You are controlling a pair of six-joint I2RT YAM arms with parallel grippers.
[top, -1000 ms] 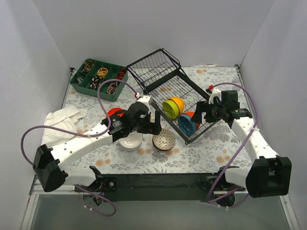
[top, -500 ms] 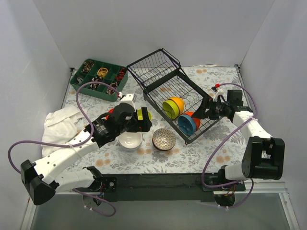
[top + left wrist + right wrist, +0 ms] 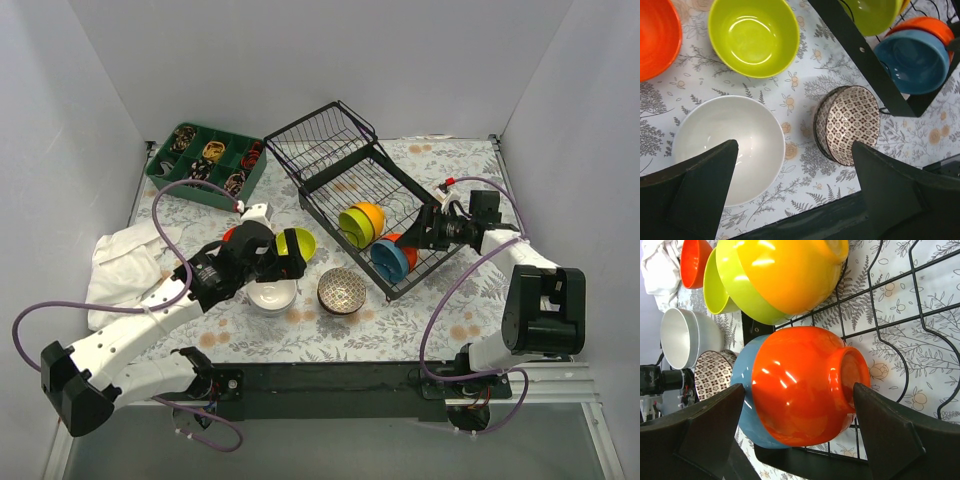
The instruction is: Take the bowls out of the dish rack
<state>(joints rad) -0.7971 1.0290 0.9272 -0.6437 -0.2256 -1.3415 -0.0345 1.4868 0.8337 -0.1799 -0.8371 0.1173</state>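
Four bowls (image 3: 352, 222) stood in the black wire dish rack (image 3: 320, 150); my left gripper (image 3: 794, 150) gaped empty, my right gripper (image 3: 799, 387) gaped astride a glossy orange bowl (image 3: 805, 375).

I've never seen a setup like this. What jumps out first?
Bright bowls on edge in the black dish rack in the middle: a yellow bowl, an orange bowl, a blue bowl. The right claw gapes open at the orange bowl; a white bowl and a patterned bowl sit on the flowery cloth in front.
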